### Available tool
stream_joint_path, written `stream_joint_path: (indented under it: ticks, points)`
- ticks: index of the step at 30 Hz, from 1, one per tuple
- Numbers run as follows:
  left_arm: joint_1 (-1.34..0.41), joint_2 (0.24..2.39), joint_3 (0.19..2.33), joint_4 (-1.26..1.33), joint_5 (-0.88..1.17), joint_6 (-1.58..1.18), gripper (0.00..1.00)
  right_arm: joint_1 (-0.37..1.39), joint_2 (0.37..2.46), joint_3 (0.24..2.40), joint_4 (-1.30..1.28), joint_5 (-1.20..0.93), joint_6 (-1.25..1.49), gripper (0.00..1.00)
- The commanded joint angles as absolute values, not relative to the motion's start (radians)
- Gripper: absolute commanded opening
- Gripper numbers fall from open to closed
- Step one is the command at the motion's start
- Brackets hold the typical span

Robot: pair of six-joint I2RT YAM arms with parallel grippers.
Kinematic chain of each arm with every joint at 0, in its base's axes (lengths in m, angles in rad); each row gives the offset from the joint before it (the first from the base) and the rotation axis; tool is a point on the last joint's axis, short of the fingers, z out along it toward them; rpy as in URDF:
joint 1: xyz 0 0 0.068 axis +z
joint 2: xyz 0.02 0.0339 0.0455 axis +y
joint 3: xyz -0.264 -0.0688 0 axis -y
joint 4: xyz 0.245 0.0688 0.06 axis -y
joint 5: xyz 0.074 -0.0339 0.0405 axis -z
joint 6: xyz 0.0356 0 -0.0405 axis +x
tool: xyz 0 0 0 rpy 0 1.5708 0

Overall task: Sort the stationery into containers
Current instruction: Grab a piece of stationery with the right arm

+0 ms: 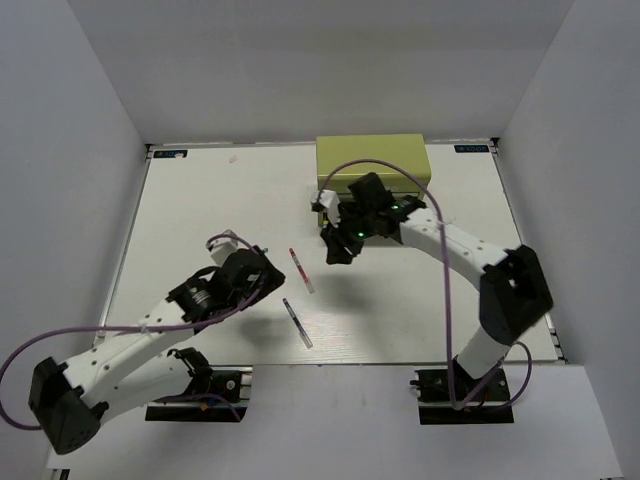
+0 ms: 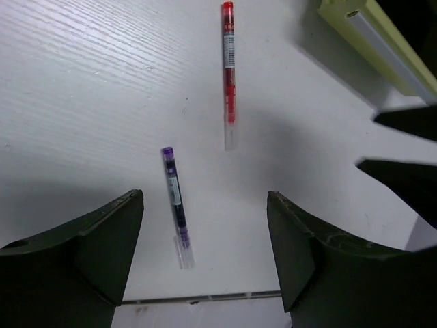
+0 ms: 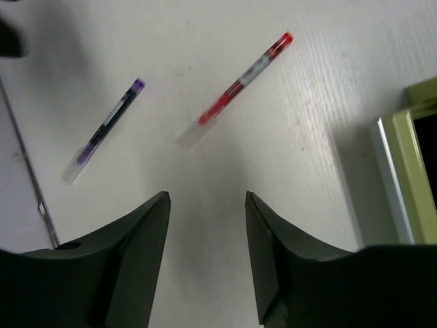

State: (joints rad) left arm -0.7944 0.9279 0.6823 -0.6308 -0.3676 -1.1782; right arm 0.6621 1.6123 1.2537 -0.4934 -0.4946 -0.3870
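Observation:
Two pens lie on the white table: a red-tipped pen and a purple-tipped pen. The olive yellow-green chest stands at the back, and its edge shows in both wrist views. My left gripper hovers open just left of the pens, with the purple pen on the table below and ahead of its left finger. Above the table, right of the red pen and in front of the chest, my right gripper is open and holds nothing.
Grey walls enclose the table on the left, back and right. The table's front edge runs just below the purple pen. In the left wrist view the right gripper's dark fingers reach in from the right.

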Motion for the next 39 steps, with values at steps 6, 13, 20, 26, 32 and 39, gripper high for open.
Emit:
stream_joint_path:
  ticks: [6, 13, 20, 26, 32, 39]
  points:
    - [-0.792, 0.667, 0.692, -0.928, -0.43, -1.287, 0.86, 0.796, 1.841, 1.456, -0.443, -0.339, -0.204, 0.62]
    - [-0.792, 0.629, 0.669, -0.994, -0.387, -1.307, 0.87, 0.842, 1.977, 1.511, -0.41, -0.256, -0.16, 0.71]
    - [-0.792, 0.629, 0.647, -1.015, -0.351, -1.307, 0.87, 0.868, 2.055, 1.529, -0.385, -0.152, -0.14, 0.73]
    - [-0.792, 0.629, 0.647, -1.014, -0.331, -1.307, 0.87, 0.906, 2.079, 1.503, -0.333, -0.043, -0.146, 0.7]
    - [-0.792, 0.641, 0.638, -0.968, -0.313, -1.307, 0.86, 0.936, 2.068, 1.431, -0.321, -0.005, -0.141, 0.43]
    - [-0.801, 0.684, 0.594, -0.855, -0.282, -1.298, 0.85, 0.916, 1.938, 1.277, -0.305, -0.084, -0.196, 0.15]
